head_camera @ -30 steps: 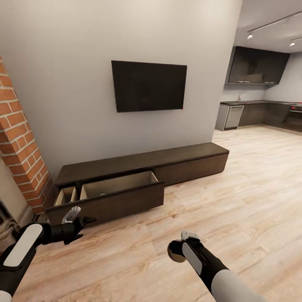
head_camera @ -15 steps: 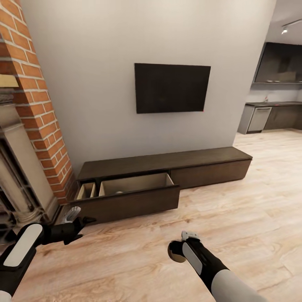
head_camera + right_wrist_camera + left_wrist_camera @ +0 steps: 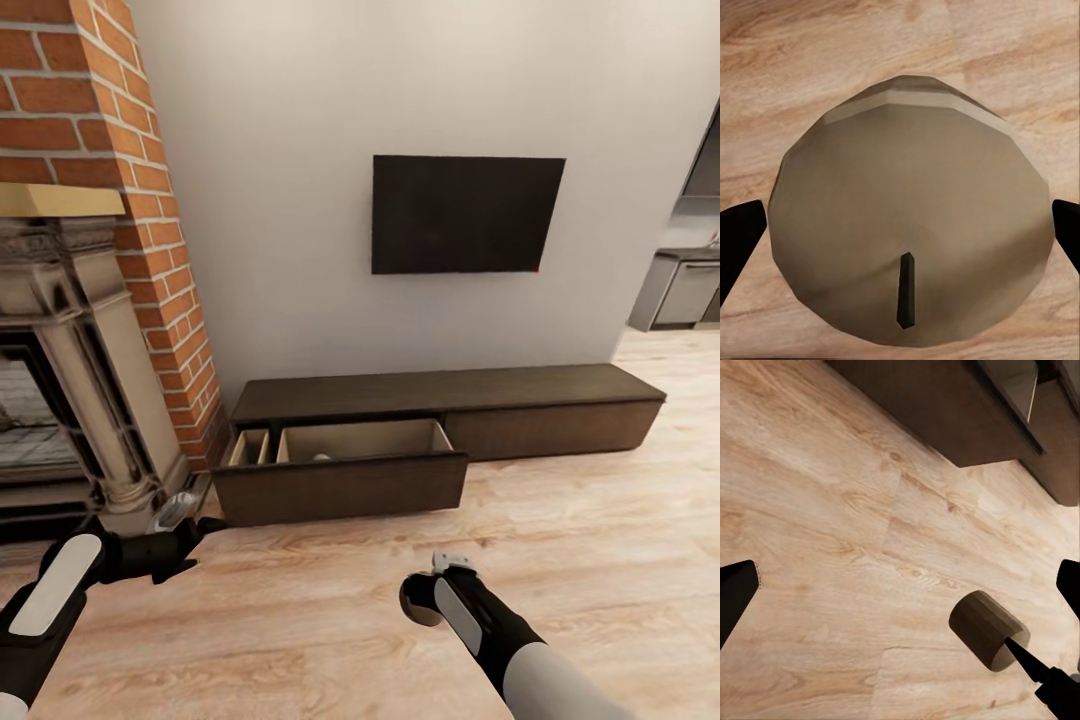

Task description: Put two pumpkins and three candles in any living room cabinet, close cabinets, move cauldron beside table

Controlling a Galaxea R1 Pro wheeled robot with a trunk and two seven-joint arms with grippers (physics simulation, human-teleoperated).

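The robot faces the cabinet (image 3: 440, 415), the long low dark-brown unit against the far wall under a wall-mounted television (image 3: 467, 213); its wide drawer (image 3: 345, 470) at the left end stands pulled out, with a narrower pale compartment open beside it toward the brick fireplace (image 3: 60, 300); a small pale shape sits inside the wide drawer near its front wall, too small to identify, so whether any pumpkin or candle is already stored cannot be told. The right end effector (image 3: 437, 583) is clenched on a tan candle (image 3: 911, 217) with a dark wick, held low over the wooden floor (image 3: 600, 540), near the robot and well apart from the drawer; in the left wrist view the same candle (image 3: 988, 629) shows past the left arm's dark fingertips. The left end effector (image 3: 185, 520) hangs released and empty, its fingers spread wide. As a judgement, the task is partway along: this candle is yet to go into the open drawer, no pumpkin or cauldron can be confirmed, and the drawers remain to be closed.
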